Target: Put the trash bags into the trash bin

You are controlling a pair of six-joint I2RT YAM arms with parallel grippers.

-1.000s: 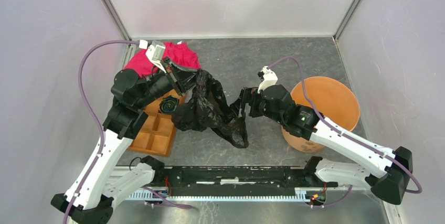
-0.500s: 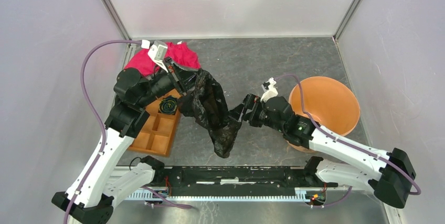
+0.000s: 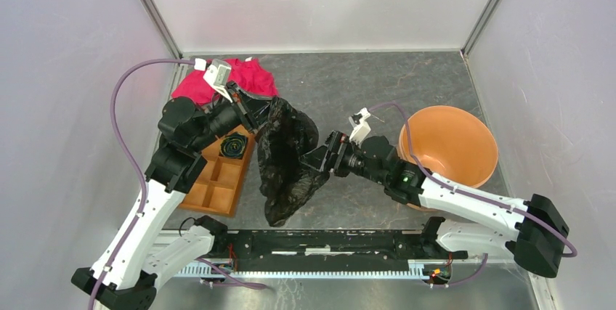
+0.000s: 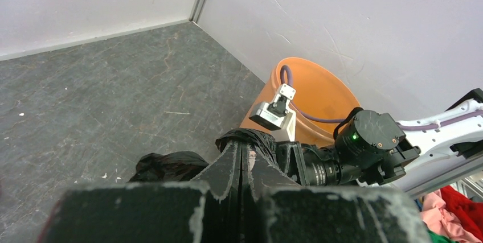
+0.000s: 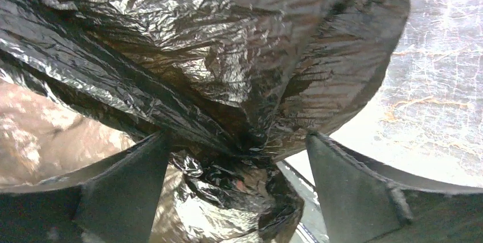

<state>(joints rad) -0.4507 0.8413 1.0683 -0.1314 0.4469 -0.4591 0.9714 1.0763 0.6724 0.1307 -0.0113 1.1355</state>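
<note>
The black trash bag (image 3: 287, 161) hangs crumpled above the table's middle, its lower end near the front edge. My left gripper (image 3: 263, 115) is shut on the bag's upper edge; in the left wrist view its closed jaws (image 4: 249, 149) pinch a fold of the bag (image 4: 165, 166). My right gripper (image 3: 317, 161) is open at the bag's right side. In the right wrist view its fingers (image 5: 236, 138) stand wide apart with the glossy bag (image 5: 228, 55) bunched between them. The orange trash bin (image 3: 447, 147) stands at the right, behind the right arm; it also shows in the left wrist view (image 4: 310, 92).
A red cloth (image 3: 240, 78) lies at the back left. An orange-brown compartment tray (image 3: 218, 186) sits under the left arm with a dark coiled roll (image 3: 234, 144) in it. Enclosure walls close in on three sides.
My right gripper has moved left, closer into the bag. The bag's lower end has swung left and toward the front edge. My left gripper has stayed nearly in place.
</note>
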